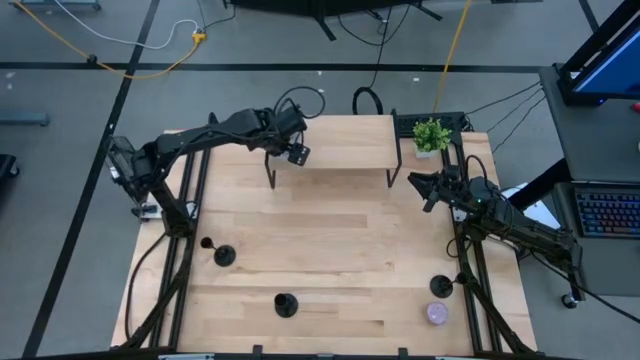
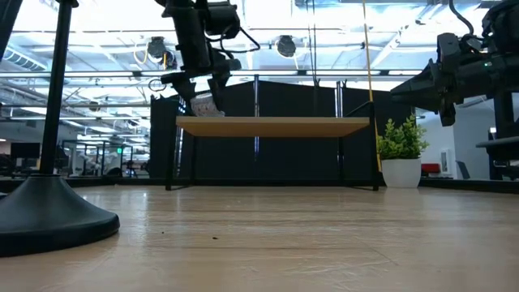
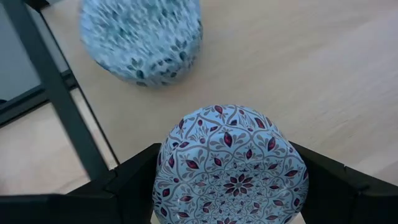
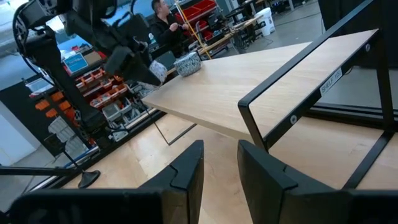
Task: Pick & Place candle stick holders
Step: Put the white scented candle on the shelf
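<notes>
Three black candle stick holders stand on their disc bases on the table: one near left point(image 1: 222, 255), one at the near middle point(image 1: 286, 305), one near right point(image 1: 441, 287); one looms at the left of the low view point(image 2: 49, 219). My left gripper point(image 1: 285, 145) is over the left end of the wooden shelf point(image 1: 340, 145), shut on a white tin with a dark red leaf pattern point(image 3: 230, 165). A blue patterned tin point(image 3: 142, 40) stands on the shelf beside it. My right gripper point(image 4: 221, 165) waits at the right by the shelf, narrowly open, with nothing in it. My left gripper pinches the white tin's round side wall point(image 3: 163, 177) between its two fingers point(image 3: 134, 183), one on each side. The fingers come steeply from above, and the lid faces up. The tin point(image 2: 204, 106) hangs close over the shelf top; I cannot tell whether it touches the shelf.
A lilac tin point(image 1: 437, 313) sits near the right holder. A potted plant point(image 1: 431, 135) stands at the far right beside the shelf. The shelf rests on thin black legs point(image 1: 271, 175). The middle of the table point(image 1: 330, 235) is bare wood.
</notes>
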Robot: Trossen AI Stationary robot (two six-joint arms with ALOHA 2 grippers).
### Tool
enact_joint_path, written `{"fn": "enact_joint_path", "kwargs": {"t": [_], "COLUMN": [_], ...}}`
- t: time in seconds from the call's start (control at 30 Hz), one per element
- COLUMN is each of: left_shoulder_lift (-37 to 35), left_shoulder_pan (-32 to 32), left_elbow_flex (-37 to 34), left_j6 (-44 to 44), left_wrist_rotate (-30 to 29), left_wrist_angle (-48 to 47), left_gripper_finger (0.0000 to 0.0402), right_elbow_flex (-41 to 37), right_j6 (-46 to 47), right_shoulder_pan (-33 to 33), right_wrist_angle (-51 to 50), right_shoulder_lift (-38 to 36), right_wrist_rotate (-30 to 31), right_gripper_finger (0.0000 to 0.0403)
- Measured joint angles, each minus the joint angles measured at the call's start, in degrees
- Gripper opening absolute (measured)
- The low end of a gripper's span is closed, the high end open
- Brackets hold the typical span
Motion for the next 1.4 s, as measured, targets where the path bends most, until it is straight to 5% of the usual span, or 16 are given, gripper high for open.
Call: {"fn": "enact_joint_path", "kwargs": {"t": [1.0,1.4], "left_shoulder_lift": [0.89,0.41], "left_shoulder_pan": [0.04,1.71], "left_elbow_flex": [-0.02,-0.02], "left_j6": [0.04,0.8], "left_wrist_rotate": [2.94,4.93], "left_wrist_angle": [-0.44,0.66], "left_gripper_finger": [0.0316,0.0376], "right_elbow_flex": [0.0,0.0], "right_j6": [0.0,0.02], "right_shoulder_pan": [0.0,0.02], "right_wrist_angle": [-0.01,-0.01], "right_shoulder_lift": [0.0,0.0], "right_wrist_rotate": [0.0,0.0], "right_gripper_finger": [0.0089,0.0089]}}
